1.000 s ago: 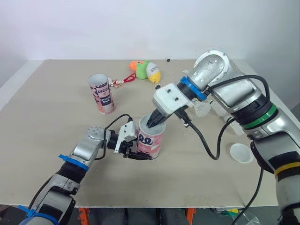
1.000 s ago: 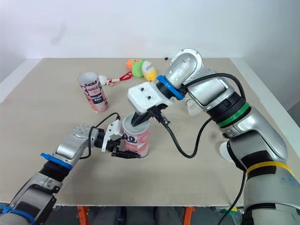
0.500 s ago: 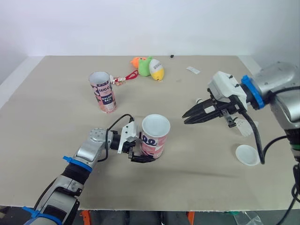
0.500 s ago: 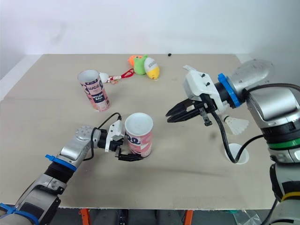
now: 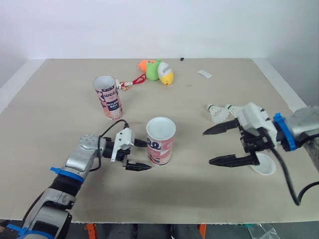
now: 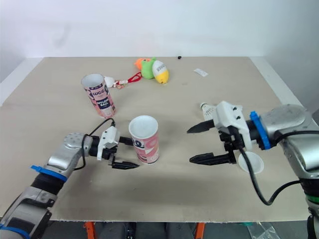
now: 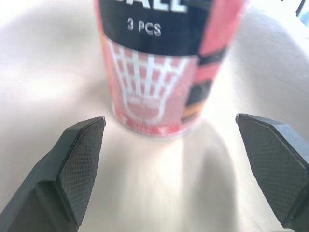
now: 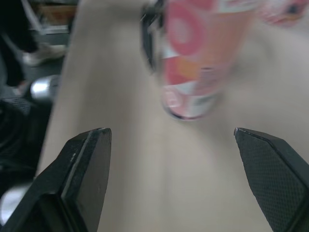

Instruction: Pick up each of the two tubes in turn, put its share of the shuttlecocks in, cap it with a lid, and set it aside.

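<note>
Toward the near edge of the worktop, our left claw stands open, its fingers pointing at the upright pink tube without touching. We'd back away from it. Our right claw, spread wide and empty, should go for that same tube, lid close by. Plain beige top, white wall behind.

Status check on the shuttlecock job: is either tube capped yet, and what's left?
Done: the near tube is capped. The far tube stands open; I can't see what is inside either.
In hand: nothing. The left gripper is open beside the near tube's base, and the right gripper is open beside the white lid.
Left: loading the shuttlecocks still on the table, then capping the far tube and setting both aside.
</note>
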`<state>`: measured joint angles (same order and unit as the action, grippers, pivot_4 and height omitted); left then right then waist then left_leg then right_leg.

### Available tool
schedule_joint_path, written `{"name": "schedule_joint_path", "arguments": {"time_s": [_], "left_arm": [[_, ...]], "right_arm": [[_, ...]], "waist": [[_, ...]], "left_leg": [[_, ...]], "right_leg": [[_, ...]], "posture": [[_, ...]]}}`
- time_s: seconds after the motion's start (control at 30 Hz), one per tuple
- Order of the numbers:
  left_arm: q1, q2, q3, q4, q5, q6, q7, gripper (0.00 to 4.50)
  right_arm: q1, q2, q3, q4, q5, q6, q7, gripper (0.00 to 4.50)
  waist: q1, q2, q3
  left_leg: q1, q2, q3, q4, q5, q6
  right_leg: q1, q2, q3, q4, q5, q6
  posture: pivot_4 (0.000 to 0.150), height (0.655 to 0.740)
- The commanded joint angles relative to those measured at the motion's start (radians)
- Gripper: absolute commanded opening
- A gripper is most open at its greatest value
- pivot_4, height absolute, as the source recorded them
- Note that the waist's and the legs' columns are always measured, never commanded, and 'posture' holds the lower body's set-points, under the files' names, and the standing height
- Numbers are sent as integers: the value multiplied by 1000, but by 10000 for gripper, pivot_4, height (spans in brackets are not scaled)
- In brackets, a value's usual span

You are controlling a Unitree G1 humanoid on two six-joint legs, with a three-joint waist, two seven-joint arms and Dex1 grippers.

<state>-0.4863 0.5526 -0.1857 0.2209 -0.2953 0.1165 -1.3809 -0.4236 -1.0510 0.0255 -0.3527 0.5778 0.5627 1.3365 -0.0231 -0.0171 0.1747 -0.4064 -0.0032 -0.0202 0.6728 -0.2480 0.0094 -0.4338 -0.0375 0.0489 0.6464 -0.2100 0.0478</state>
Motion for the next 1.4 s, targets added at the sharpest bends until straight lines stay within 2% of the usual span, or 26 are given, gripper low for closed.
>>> {"name": "schedule_joint_path", "arguments": {"time_s": [0.03, 0.13, 0.3, 0.4, 0.5, 0.87, 1.1, 1.13, 1.2, 1.23, 1.3, 1.4], "left_arm": [[28, 79, 94, -103, -56, 28, -1, 45000], [78, 143, 174, -192, -133, 73, -13, 45000], [166, 220, 340, -430, -409, 316, 35, 45000], [183, 236, 402, -542, -547, 421, 84, 45000], [197, 243, 437, -619, -633, 484, 129, 45000], [209, 264, 439, -653, -622, 466, 146, 45000], [224, 289, 436, -616, -575, 435, 111, 45000], [227, 290, 438, -606, -568, 426, 101, 45000], [231, 292, 438, -595, -561, 415, 91, 45000], [231, 292, 437, -591, -559, 411, 88, 45000], [230, 291, 431, -580, -550, 400, 82, 45000], [224, 281, 419, -570, -540, 391, 80, 45000]], "right_arm": [[0, 104, 84, 15, -107, -61, -112, 44085], [2, 204, 143, 54, -170, -92, -181, 44085], [18, 329, 203, 95, -211, -121, -227, 44085], [15, 386, 236, 106, -222, -129, -237, 44085], [-2, 438, 254, 128, -234, -136, -245, 44085], [-62, 598, 301, 244, -285, -176, -283, 44085], [-76, 658, 308, 268, -280, -174, -290, 44085], [-79, 669, 309, 276, -279, -173, -293, 40286], [-80, 678, 306, 282, -279, -174, -294, 37413], [-80, 679, 305, 282, -280, -174, -293, 32401], [-82, 671, 291, 283, -279, -175, -290, 25997], [-87, 640, 255, 269, -264, -161, -284, 24717]], "waist": [[-1, -1, 1], [-2, -3, 2], [0, -5, 3], [2, -7, 4], [0, -9, 4], [0, -9, 5], [0, -9, 5], [-1, -9, 5], [-1, -9, 5], [-1, -9, 5], [-1, -9, 5], [-1, -9, 5]], "left_leg": [[0, 0, 0, 0, 1, 0], [0, 1, 1, 0, 1, 0], [-1, 3, 1, 0, 1, -1], [-1, 2, -1, 0, 1, -1], [0, 1, 0, 0, 1, -1], [1, 7, 1, 0, 7, -10], [2, 16, 2, -1, 7, -11], [2, 18, 2, -1, 7, -11], [2, 19, 3, -1, 7, -11], [3, 20, 3, -1, 7, -11], [3, 21, 3, -1, 7, -11], [3, 22, 3, -1, 7, -11]], "right_leg": [[0, 0, 0, 0, 1, 0], [0, 1, 1, 0, 2, 0], [-2, 2, 1, 1, 2, -2], [-2, 2, 1, 1, 4, -6], [0, 0, 1, 0, 5, -5], [0, 10, 1, 1, 6, -5], [-2, 22, 0, 1, 9, -15], [-2, 24, 0, 1, 10, -16], [-3, 25, 0, 1, 10, -18], [-3, 26, 0, 1, 11, -18], [-3, 27, 0, 1, 11, -19], [-3, 29, 0, 1, 11, -20]], "posture": [[1500, 7323], [1500, 7323], [1500, 7323], [1500, 7323], [1500, 7323], [1500, 7323], [1500, 7323], [1500, 7323], [1500, 7323], [1500, 7323], [1500, 7323], [1500, 7323]]}}
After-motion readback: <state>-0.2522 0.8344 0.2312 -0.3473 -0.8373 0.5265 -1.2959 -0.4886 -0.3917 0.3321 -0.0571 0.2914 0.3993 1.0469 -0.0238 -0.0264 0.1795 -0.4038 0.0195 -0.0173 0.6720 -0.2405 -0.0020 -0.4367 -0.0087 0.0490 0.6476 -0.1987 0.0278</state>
